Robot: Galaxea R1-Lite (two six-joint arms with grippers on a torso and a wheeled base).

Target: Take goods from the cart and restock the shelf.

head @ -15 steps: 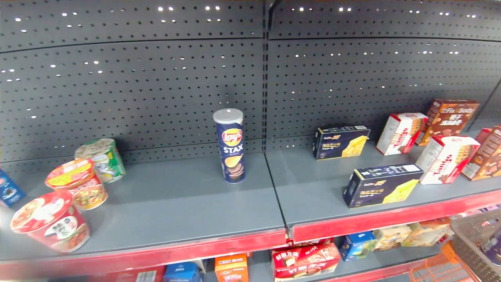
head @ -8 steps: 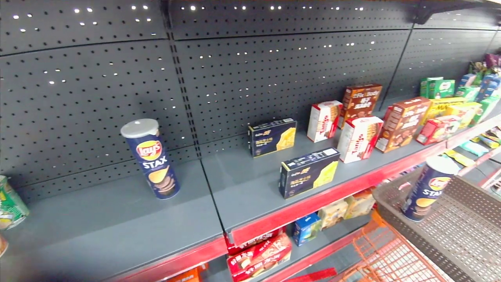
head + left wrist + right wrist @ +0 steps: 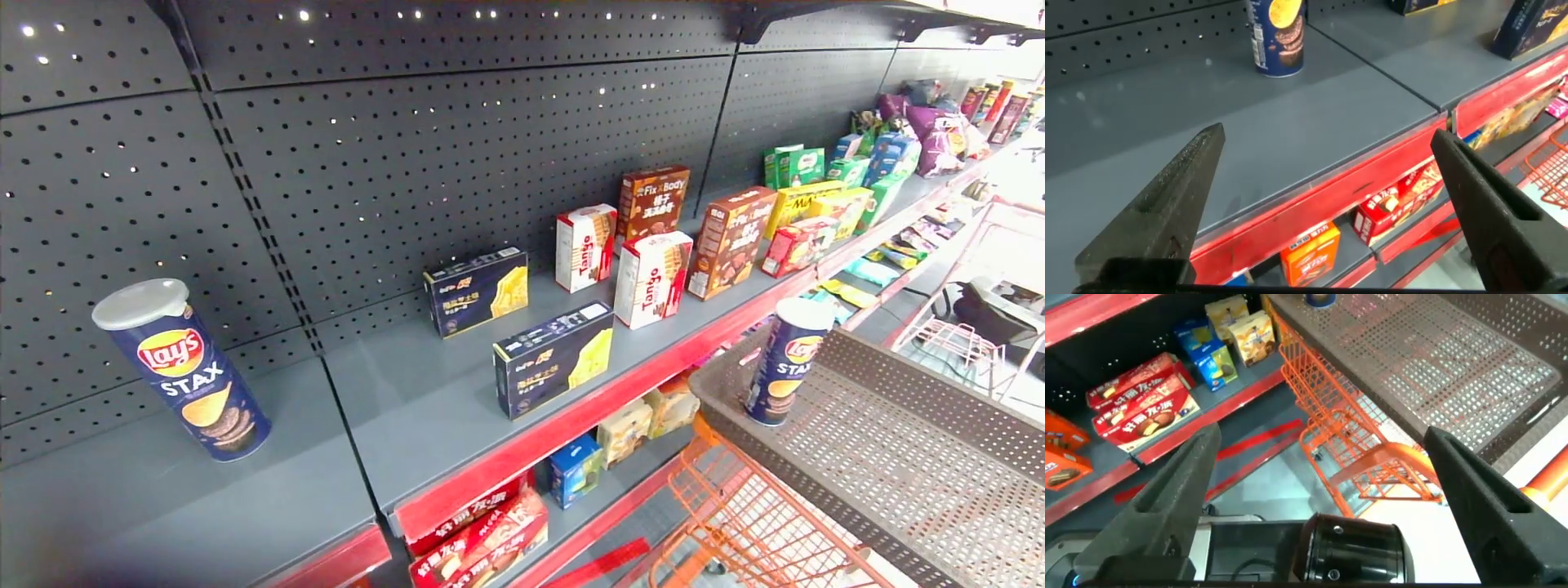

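Pick step in hand: your left gripper and right gripper hung empty, fingers spread wide, while a chip can stood in the cart at right, beside the shelf, probably wanting your right arm's reach.

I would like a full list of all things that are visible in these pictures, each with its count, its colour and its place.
shelf: 1, grey with red edge, across the scene
shelf can: 1, dark blue with grey lid, upright on the shelf, far left
cart: 1, orange frame with grey basket, right of the shelf
cart can: 1, dark blue with pale lid, upright in the cart
blue boxes: 2, dark blue and yellow, mid shelf
white boxes: 2, white and red, right of the blue boxes
brown boxes: 2, brown, beside the white boxes
far boxes: several, green, yellow, red, far right
lower boxes: several, red, blue, pale, one level below
left gripper: 1, black, open, before the shelf edge
right gripper: 1, black, open, above the floor by the cart
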